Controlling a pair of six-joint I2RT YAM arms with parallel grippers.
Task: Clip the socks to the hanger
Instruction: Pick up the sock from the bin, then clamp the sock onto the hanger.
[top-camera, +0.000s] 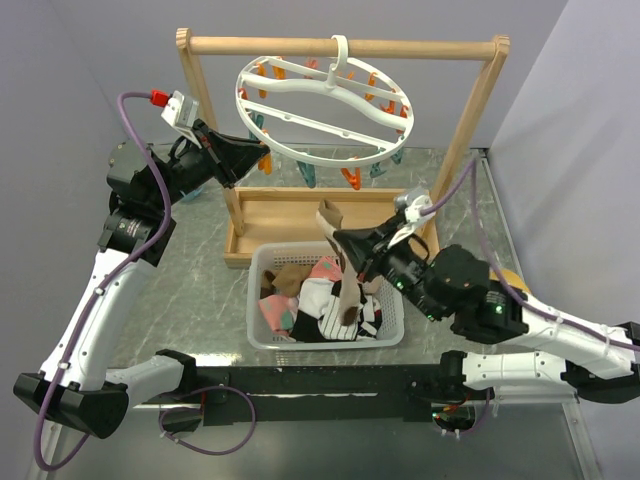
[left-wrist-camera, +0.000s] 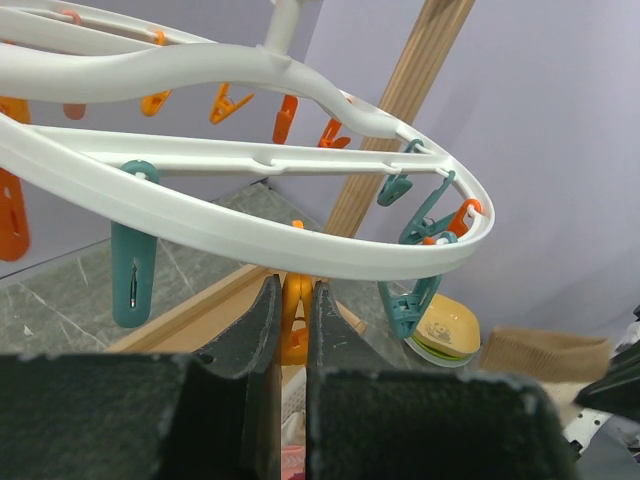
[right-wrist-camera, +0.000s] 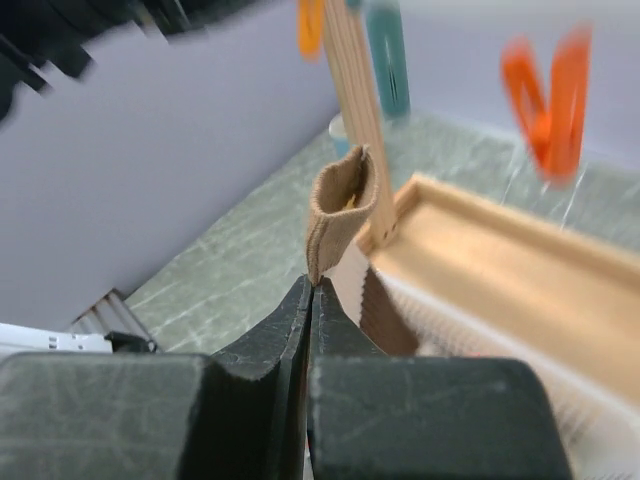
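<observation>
The white ring hanger (top-camera: 300, 122) hangs by its hook from the wooden frame's crossbar, with orange and teal pegs below its rim. My left gripper (top-camera: 258, 156) is at the ring's left edge, shut on an orange peg (left-wrist-camera: 294, 325) under the rim (left-wrist-camera: 250, 238); its fingertips (left-wrist-camera: 268, 300) pinch the peg's sides. My right gripper (top-camera: 341, 240) is shut on the cuff of a tan sock (top-camera: 329, 215) and holds it above the basket; the sock stands up from the tips in the right wrist view (right-wrist-camera: 340, 205). More socks (top-camera: 330, 305), pink, brown, white and striped, lie in the basket.
A white slatted basket (top-camera: 258, 330) sits on the marble table in front of the wooden frame (top-camera: 430, 47) and its tray base (top-camera: 290, 212). A yellow dish (left-wrist-camera: 450, 328) lies at the right, behind the right arm. Teal pegs (left-wrist-camera: 132, 272) hang near my left fingers.
</observation>
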